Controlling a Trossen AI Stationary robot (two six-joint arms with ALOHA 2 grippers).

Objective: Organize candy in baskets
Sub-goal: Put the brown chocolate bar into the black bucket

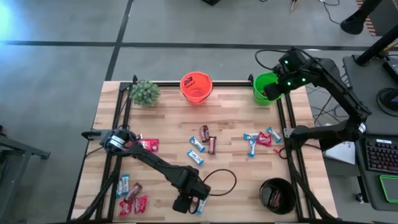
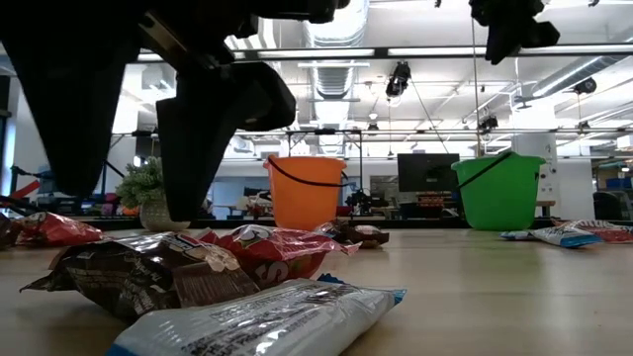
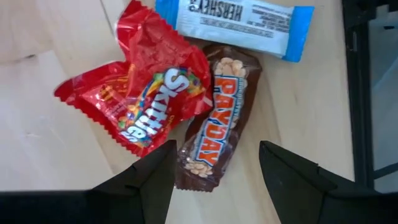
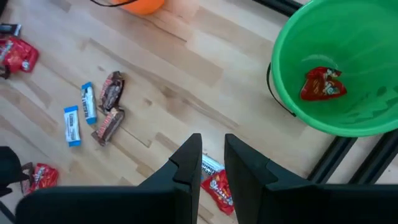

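The table (image 1: pixel 236 168) is pale, matt planked wood. The candy wrappers (image 3: pixel 149 99) look glossy, crinkled foil. The green basket (image 4: pixel 348 68) is smooth plastic.

Red wrapper (image 3: pixel 144 102): "Skittles"
Brown wrapper (image 3: pixel 217 115): "PAYDAY"
Blue-and-white wrapper (image 3: pixel 239 22): "HERSHEY'S", seen upside down
Elsewhere: nothing legible

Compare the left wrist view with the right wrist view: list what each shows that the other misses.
Only the left wrist view shows the blue-and-white bar below the open left gripper, beside a brown candy bar and a red candy pack.

Only the right wrist view shows the green basket holding one red candy, and the empty right gripper, nearly closed.

Both show the wooden table with scattered candy.
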